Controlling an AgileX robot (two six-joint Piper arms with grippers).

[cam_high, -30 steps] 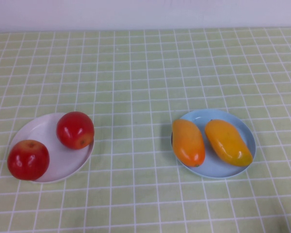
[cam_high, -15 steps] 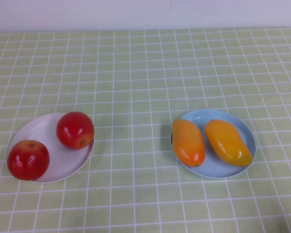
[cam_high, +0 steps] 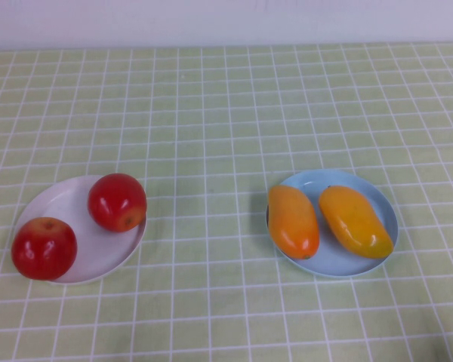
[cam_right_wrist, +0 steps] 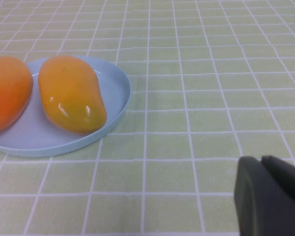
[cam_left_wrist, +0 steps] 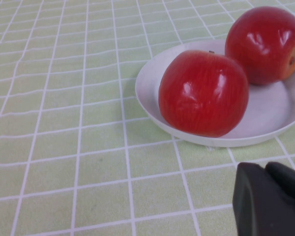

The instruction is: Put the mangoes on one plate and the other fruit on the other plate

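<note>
Two orange-yellow mangoes [cam_high: 293, 221] [cam_high: 355, 221] lie side by side on the light blue plate [cam_high: 389, 207] at the right; both mangoes [cam_right_wrist: 71, 93] [cam_right_wrist: 7, 91] and the blue plate [cam_right_wrist: 119, 83] show in the right wrist view. Two red apples [cam_high: 117, 201] [cam_high: 44, 248] rest on the white plate [cam_high: 60, 200] at the left, again in the left wrist view as apples [cam_left_wrist: 203, 92] [cam_left_wrist: 265, 43] on the white plate [cam_left_wrist: 147, 83]. My left gripper [cam_left_wrist: 265, 169] is shut and empty, short of the white plate. My right gripper [cam_right_wrist: 262, 162] is shut and empty, beside the blue plate. Neither arm appears in the high view.
A light green tablecloth [cam_high: 211, 121] with a white grid covers the table. A pale wall [cam_high: 226, 19] runs along the far edge.
</note>
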